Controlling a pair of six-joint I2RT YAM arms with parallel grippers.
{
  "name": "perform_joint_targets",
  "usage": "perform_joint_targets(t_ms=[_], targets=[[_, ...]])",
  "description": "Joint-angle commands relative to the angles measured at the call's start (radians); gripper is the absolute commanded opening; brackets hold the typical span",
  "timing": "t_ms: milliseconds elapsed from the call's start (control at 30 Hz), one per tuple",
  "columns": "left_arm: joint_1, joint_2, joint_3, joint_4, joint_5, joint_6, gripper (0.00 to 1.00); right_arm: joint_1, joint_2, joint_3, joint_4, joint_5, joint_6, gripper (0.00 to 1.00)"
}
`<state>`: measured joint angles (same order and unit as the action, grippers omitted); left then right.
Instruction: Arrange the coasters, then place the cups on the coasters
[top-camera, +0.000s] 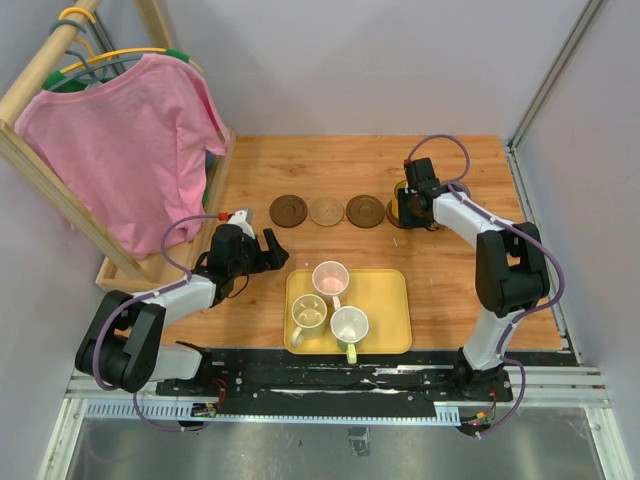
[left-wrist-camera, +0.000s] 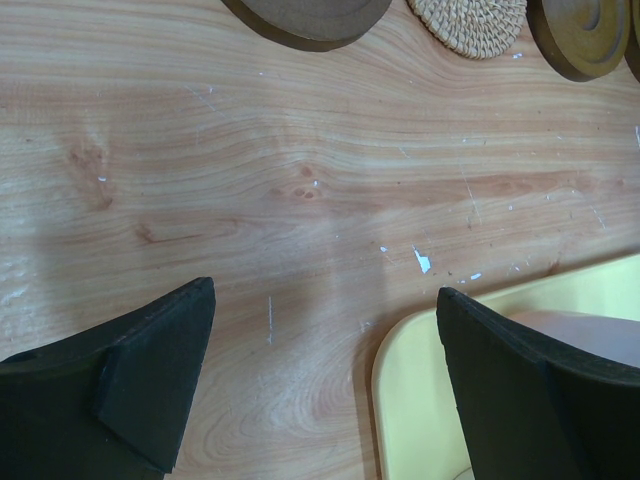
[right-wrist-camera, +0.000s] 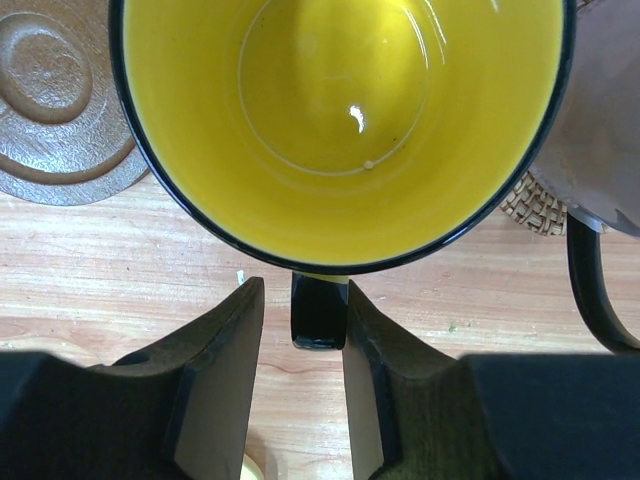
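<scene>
Handle (right-wrist-camera: 318, 318) of the yellow cup (right-wrist-camera: 340, 120) stands between the fingers of the right claw (right-wrist-camera: 303, 300); the claw is released, one finger close against the handle, the other with a strip of table showing beside it; the cup's bowl fills the wrist view just beyond the fingertips. A brown coaster (right-wrist-camera: 60, 100) lies to one side of the cup; on the other a grey cup (right-wrist-camera: 600, 120) sits on a woven coaster (right-wrist-camera: 530, 205). In the top view this coaster row runs across the middle of the table (top-camera: 450, 290). The left claw (left-wrist-camera: 325, 290) gapes wide above bare wood, gripping nothing, one finger over the corner of the yellow tray (top-camera: 385, 300); the tray holds a pink cup (top-camera: 330, 277), a cream cup (top-camera: 309, 313) and a white-green cup (top-camera: 349, 324). Grey walls close the table in; a pink shirt (top-camera: 130, 150) hangs from a wooden rack (top-camera: 40, 170) at the far left.
</scene>
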<state>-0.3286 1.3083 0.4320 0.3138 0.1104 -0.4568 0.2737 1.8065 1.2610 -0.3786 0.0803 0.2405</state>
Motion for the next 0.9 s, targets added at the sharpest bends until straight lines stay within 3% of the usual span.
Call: perform_joint_targets(t_ms=[0, 867], targets=[[-0.007, 0.002, 0.005, 0.039, 0.006, -0.002, 0.96, -0.003, -0.032, -0.011, -0.002, -0.003, 0.015, 0.37], [-0.007, 0.0, -0.006, 0.045, 0.008, -0.006, 0.96, 0.028, -0.033, -0.028, -0.007, 0.004, 0.019, 0.35]])
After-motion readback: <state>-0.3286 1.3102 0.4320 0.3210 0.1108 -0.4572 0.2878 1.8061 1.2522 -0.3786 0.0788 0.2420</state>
